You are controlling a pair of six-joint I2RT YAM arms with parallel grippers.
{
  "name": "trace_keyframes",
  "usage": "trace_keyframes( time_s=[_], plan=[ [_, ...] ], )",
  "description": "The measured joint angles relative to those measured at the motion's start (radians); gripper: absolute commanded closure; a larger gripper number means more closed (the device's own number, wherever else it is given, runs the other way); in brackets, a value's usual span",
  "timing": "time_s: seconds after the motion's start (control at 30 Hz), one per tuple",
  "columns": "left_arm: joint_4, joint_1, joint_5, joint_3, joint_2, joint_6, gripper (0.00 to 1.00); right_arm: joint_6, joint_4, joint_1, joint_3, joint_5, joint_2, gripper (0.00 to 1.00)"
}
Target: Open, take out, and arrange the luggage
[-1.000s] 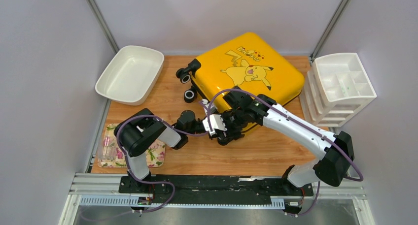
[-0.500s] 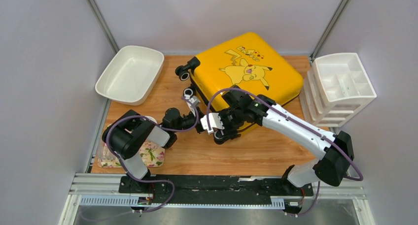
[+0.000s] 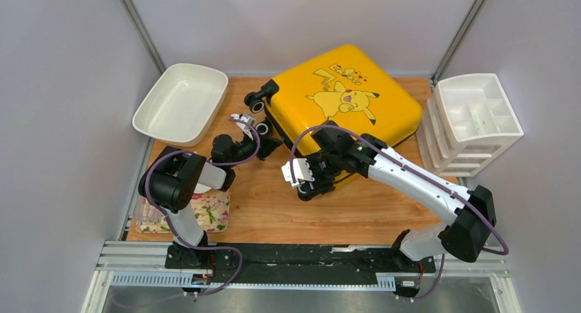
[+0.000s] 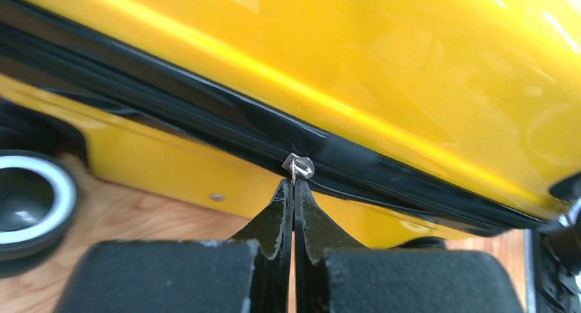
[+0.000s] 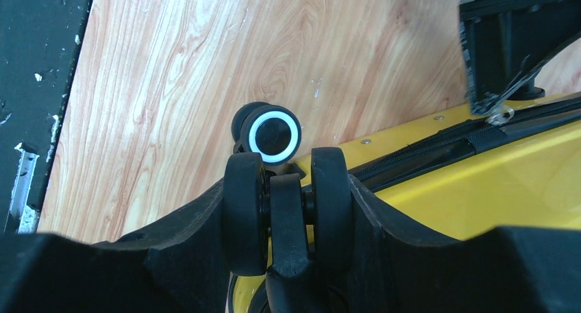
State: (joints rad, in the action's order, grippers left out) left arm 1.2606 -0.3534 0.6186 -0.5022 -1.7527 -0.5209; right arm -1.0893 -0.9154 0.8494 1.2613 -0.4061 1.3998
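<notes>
The yellow luggage (image 3: 342, 97) with its cartoon print lies flat at the back of the table, lid still down. My left gripper (image 3: 267, 145) is at its left side, near the two rear wheels (image 3: 259, 118). In the left wrist view that gripper (image 4: 294, 190) is shut on the silver zipper pull (image 4: 299, 166) on the black zipper trim. My right gripper (image 3: 308, 181) is at the near left corner. There it (image 5: 288, 210) is shut on a black double wheel (image 5: 332, 190) of the luggage (image 5: 521, 183).
A white tub (image 3: 180, 102) stands at the back left. A white drawer organiser (image 3: 473, 118) sits at the right edge. A floral tray (image 3: 205, 214) lies at the near left beside the left arm's base. Bare wood shows in front of the luggage.
My left gripper has travelled left and back along the luggage's side, from near the right gripper to beside the rear wheels, staying shut. The right arm and the luggage have barely moved.
</notes>
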Motion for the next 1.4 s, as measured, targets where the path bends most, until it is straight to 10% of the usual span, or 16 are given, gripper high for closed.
trace_keyframes(
  time_s=[0.73, 1.4],
  plan=[
    [-0.080, 0.251, 0.107, -0.225, -0.132, 0.091, 1.00, -0.033, -0.062, 0.000, -0.178, 0.058, -0.239, 1.00],
    [-0.232, 0.253, 0.585, -1.022, -0.629, 0.277, 1.00, -0.037, -0.077, -0.008, -0.216, 0.068, -0.290, 1.00]
  ],
)
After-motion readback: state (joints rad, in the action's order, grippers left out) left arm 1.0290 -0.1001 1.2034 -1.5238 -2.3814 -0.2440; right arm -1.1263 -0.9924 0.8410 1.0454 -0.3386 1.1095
